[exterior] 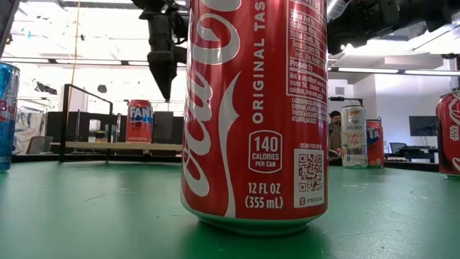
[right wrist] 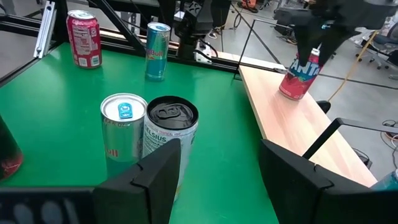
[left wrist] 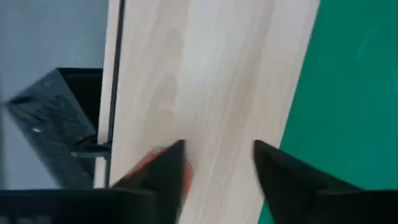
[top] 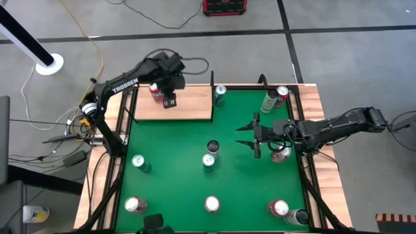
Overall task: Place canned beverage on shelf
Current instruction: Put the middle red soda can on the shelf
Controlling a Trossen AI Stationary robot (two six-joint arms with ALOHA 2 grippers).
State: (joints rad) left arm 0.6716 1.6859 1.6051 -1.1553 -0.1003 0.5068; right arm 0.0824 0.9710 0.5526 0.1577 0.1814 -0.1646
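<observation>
— Where is your can?
— Your red Fanta can (right wrist: 297, 78) stands upright on the pale-wood shelf (top: 188, 107), just beside your left gripper (left wrist: 217, 149) and outside its fingers.
— Is that gripper grasping it?
— No. Its fingers stand apart with only bare board between them, so you hold nothing there.
— And your other arm?
— Your right gripper (right wrist: 221, 146) hangs over the green table, fingers spread and empty, with a silver can (right wrist: 123, 134) and a dark-topped can (right wrist: 173, 134) just ahead of it.

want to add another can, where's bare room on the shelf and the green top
Most of the shelf is bare, right of the Fanta can under the left gripper. The felt between the shelf and the centre cans is free too. Crowded: around the right gripper and the near row of cans.
</observation>
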